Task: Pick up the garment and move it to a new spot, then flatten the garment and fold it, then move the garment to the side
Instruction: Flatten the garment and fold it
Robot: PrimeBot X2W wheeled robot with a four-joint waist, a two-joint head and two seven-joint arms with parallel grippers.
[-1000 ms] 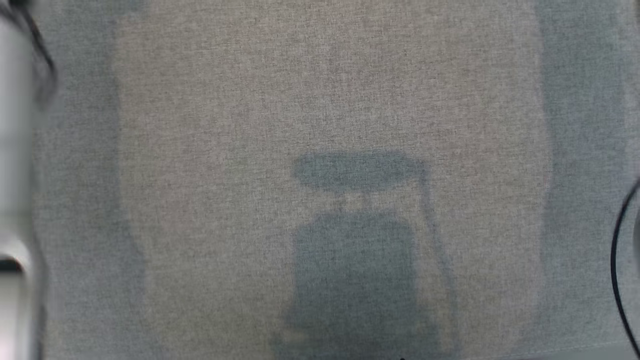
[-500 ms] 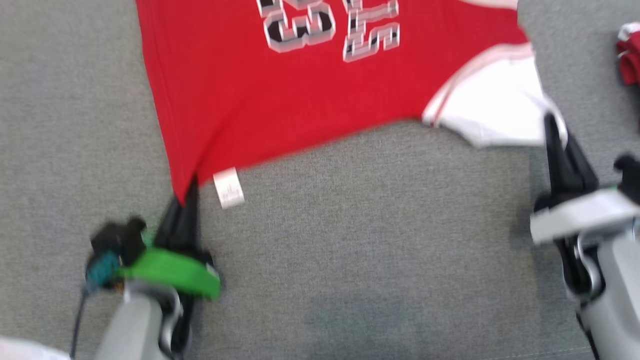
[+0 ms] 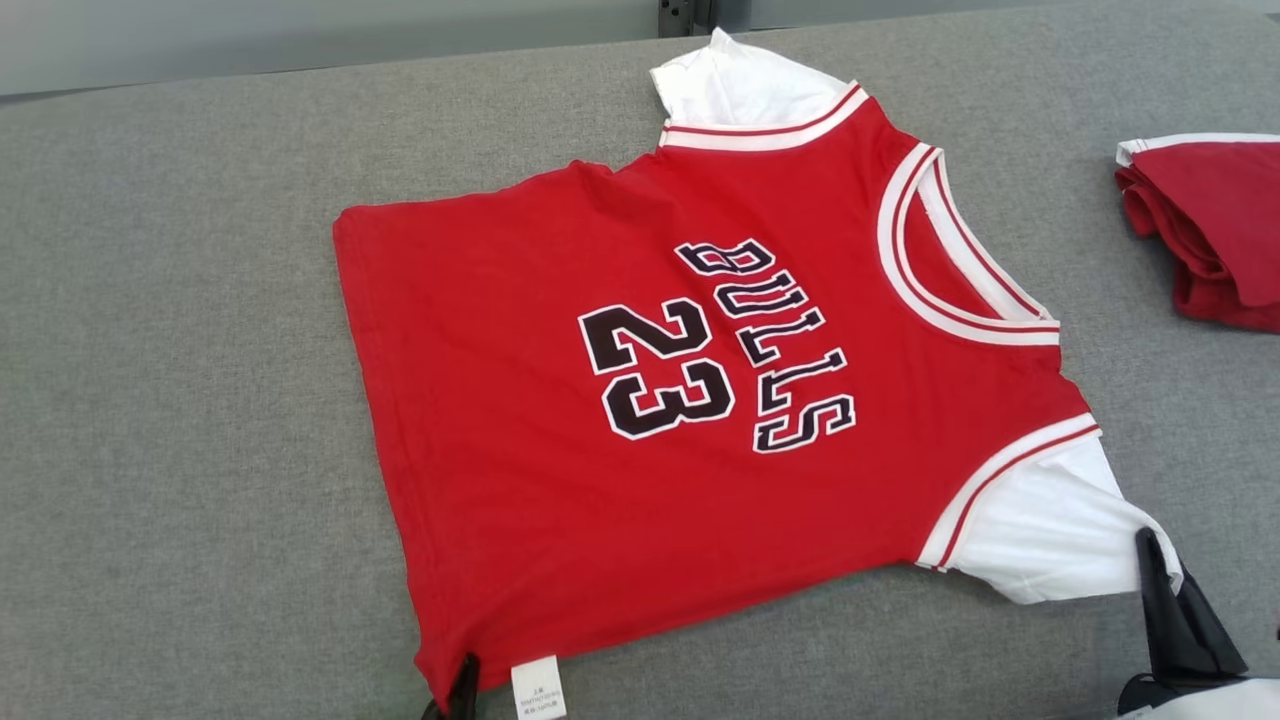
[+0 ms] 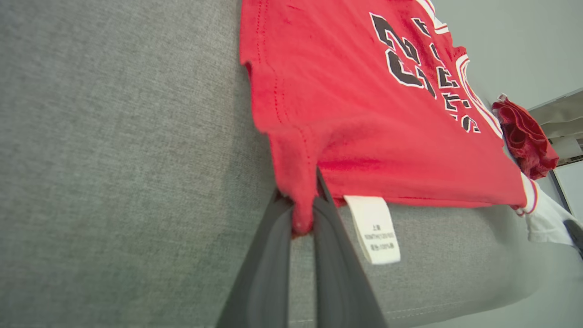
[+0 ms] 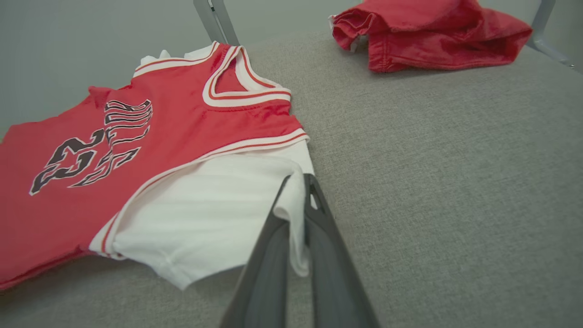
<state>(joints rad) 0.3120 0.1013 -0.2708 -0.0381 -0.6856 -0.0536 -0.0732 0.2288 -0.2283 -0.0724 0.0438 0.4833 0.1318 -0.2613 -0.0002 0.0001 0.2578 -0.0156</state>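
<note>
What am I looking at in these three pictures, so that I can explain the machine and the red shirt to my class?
This is a wheeled robot with two arms, each ending in two long dark fingers that form jaws. The top-down picture comes from a camera on its head. The other two come from cameras on its wrists, looking along the fingers. On the grey fabric-covered surface lies a red jersey with white sleeves and black BULLS 23 lettering, spread out. The left jaws are shut on its red bottom corner, beside the white care label. The right jaws pinch the edge of the white sleeve. A second, bundled red garment lies apart to the robot's right.
</note>
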